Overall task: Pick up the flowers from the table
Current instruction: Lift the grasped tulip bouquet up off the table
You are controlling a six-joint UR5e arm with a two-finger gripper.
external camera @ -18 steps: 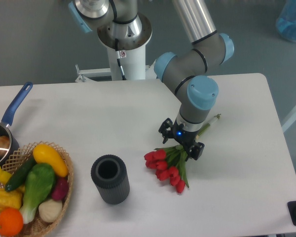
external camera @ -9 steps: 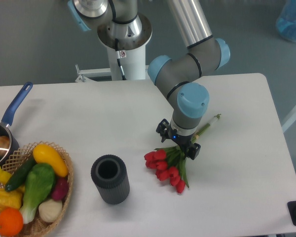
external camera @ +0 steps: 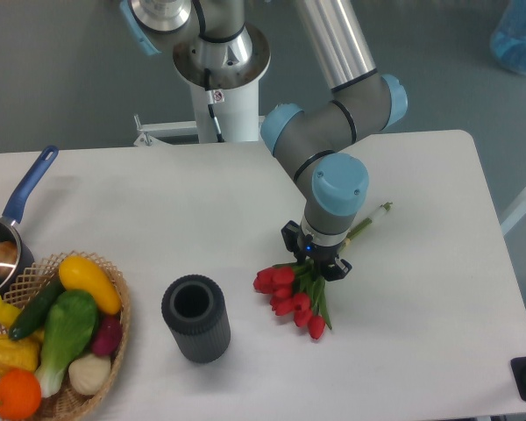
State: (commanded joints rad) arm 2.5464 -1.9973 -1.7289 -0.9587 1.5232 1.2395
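Note:
The flowers (external camera: pixel 288 295), a bunch of red tulips with green leaves, lie on the white table (external camera: pixel 421 342) right of centre. Their pale-green stems (external camera: pixel 373 218) run up to the right from under the arm. My gripper (external camera: pixel 316 261) points straight down over the leaves, just above the red heads. Its fingers stand close together around the bunch where leaves meet stems. The wrist hides the grip point and the middle of the stems.
A dark ribbed cylinder (external camera: pixel 195 317) stands upright left of the flowers. A wicker basket (external camera: pixel 114 289) of vegetables sits at the front left, with a blue-handled pot (external camera: pixel 4 250) behind it. The arm's base (external camera: pixel 219 70) is at the back edge.
The gripper has come down and its fingers have drawn in around the bunch. The tulip heads have shifted slightly up and left.

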